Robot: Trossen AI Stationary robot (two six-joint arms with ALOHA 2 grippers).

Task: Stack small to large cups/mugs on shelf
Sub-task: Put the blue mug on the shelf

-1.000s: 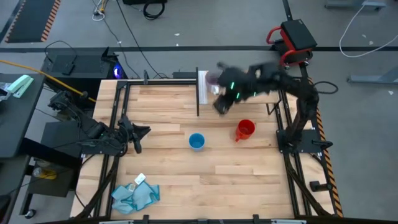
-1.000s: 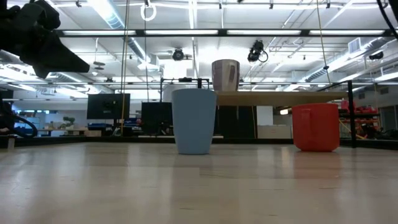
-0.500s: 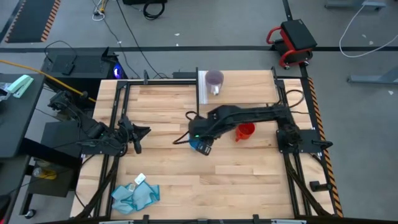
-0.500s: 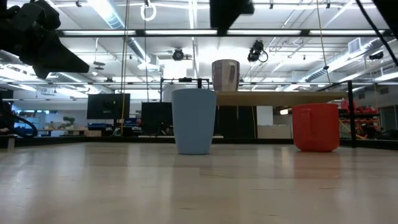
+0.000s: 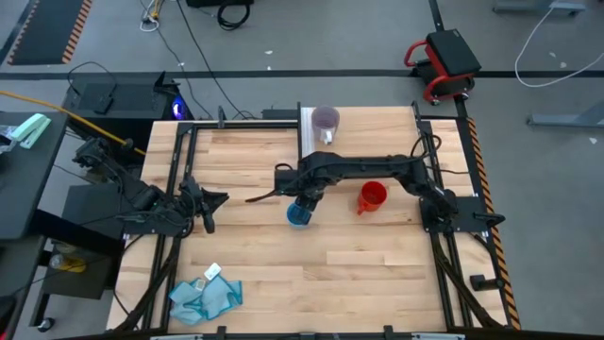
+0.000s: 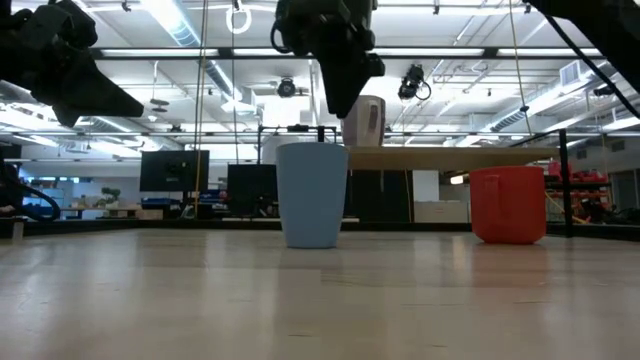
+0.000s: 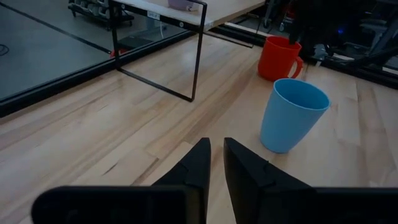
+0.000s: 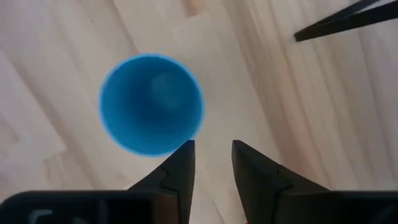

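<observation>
Purple cup's white patch, unclear what it is

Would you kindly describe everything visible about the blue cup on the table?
The blue cup is a plain, handleless tumbler that looks like matte plastic, tapering from a wide round rim to a narrower base. It stands upright and empty on the wooden tabletop, in front of the shelf and apart from the red mug. The right tool hovers just above its rim, fingers pointing down, with a gap between them; nothing touches the cup except the table.
</observation>
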